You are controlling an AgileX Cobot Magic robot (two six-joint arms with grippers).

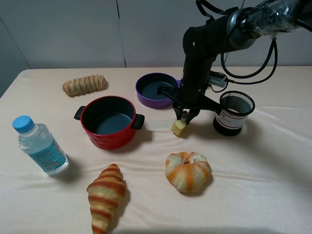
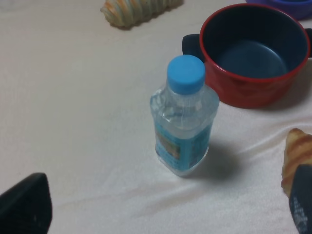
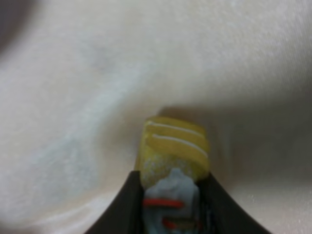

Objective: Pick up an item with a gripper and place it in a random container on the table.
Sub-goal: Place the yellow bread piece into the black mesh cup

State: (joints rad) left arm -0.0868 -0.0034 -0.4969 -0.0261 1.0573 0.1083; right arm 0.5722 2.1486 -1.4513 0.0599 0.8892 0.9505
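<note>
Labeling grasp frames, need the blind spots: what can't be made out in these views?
- Cake slice in right gripper: right wrist view is blurred and the exterior view too small, so contact with the table is unclear.
- Purple pan handle: the right arm hides it in the exterior view.
- Left gripper: the left wrist frame edge cuts it to finger stubs, and it is outside the exterior view.
- Bottle label text: too small and blurred.

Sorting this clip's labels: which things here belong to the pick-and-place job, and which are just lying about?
Job: cake slice, right claw shut on it, mesh cup, table.
Lying about: red pot, purple pan, water bottle, croissant, round bun, striped roll.
</note>
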